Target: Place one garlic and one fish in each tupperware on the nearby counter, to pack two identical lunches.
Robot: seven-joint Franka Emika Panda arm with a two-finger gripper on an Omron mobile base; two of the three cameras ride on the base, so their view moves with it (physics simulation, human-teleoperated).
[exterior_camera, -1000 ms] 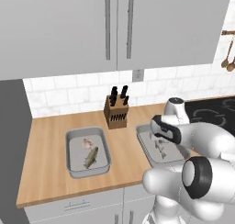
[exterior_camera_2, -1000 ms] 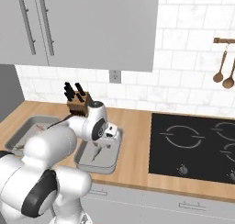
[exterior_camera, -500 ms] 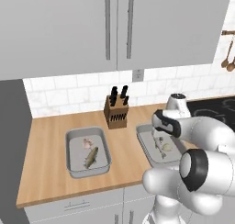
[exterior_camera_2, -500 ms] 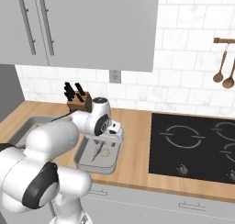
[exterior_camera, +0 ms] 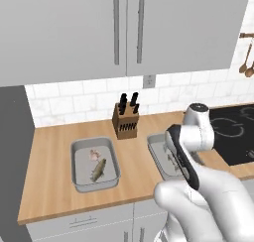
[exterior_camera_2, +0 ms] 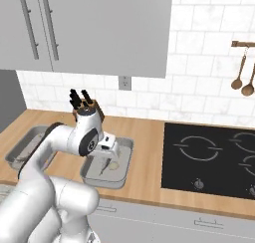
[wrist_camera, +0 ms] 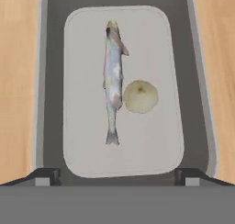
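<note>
Arm point(exterior_camera_2: 55, 142) extended, jaws wide apart

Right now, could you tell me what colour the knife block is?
The knife block is brown wood with black handles, clearest in the left base view.

each grey tupperware point(wrist_camera: 53, 81) point(exterior_camera: 79, 171) holds fish point(wrist_camera: 112, 81) point(exterior_camera: 98, 169) beside garlic point(wrist_camera: 140, 96) point(exterior_camera: 94, 154).

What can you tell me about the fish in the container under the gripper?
The fish is slim and elongated, silvery grey with a pinkish-brown tinge. It lies flat and straight along the length of the grey tupperware, on its pale floor, clear of the walls. A round, pale garlic sits against its side, about midway along. Nothing grips it; the gripper hangs open above it.
</note>
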